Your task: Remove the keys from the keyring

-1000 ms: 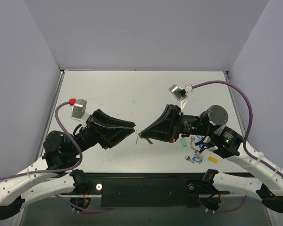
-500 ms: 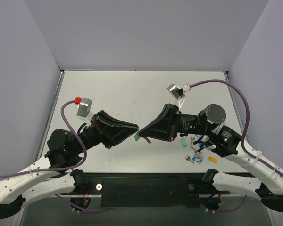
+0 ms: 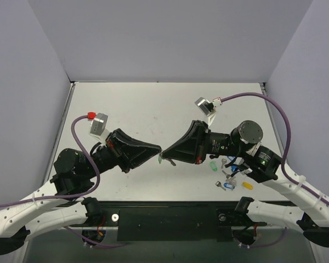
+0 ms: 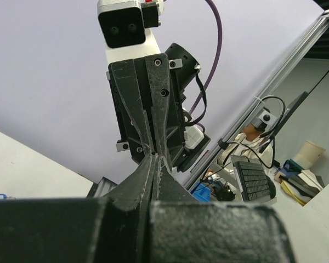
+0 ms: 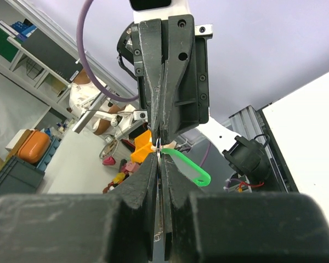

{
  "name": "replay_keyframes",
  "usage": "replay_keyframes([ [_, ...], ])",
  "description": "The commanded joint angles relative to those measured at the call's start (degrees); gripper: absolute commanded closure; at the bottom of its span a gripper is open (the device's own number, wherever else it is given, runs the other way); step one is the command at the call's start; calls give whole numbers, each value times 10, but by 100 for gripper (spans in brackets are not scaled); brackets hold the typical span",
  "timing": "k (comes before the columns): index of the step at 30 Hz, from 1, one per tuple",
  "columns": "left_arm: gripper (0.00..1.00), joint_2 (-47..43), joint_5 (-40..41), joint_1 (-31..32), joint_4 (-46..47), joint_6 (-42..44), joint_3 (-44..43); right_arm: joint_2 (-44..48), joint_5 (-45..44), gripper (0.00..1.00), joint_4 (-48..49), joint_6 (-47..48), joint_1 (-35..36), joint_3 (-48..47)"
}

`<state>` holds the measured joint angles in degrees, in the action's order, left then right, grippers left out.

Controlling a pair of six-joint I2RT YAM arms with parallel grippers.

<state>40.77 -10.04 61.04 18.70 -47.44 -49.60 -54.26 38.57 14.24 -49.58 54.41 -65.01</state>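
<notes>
Separation looks unfinished: mid-frame, left gripper and right gripper, both pinched shut on something too small to identify, meet tip to tip with the green key tag dangling between, while loose keys lie lower right.

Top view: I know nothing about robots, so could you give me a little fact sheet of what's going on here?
Left pincer: shut, tip to tip with the other one
Right pincer: shut, held above the table
Green key tag: hanging where the two tips meet
Keyring: too small to make out
Loose keys: small scatter on the table by the right arm
</notes>
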Motion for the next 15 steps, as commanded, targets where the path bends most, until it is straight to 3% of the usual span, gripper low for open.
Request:
replay_keyframes([
  [1, 100, 12, -38, 1, -64, 38, -61, 5, -3, 100, -24, 29, 0, -38],
  [9, 100, 46, -117, 1, -253, 130, -149, -12, -12, 100, -164, 77, -1, -84],
  [15, 100, 55, -151, 2, -296, 151, -163, -16, -20, 100, -207, 92, 3, -89],
])
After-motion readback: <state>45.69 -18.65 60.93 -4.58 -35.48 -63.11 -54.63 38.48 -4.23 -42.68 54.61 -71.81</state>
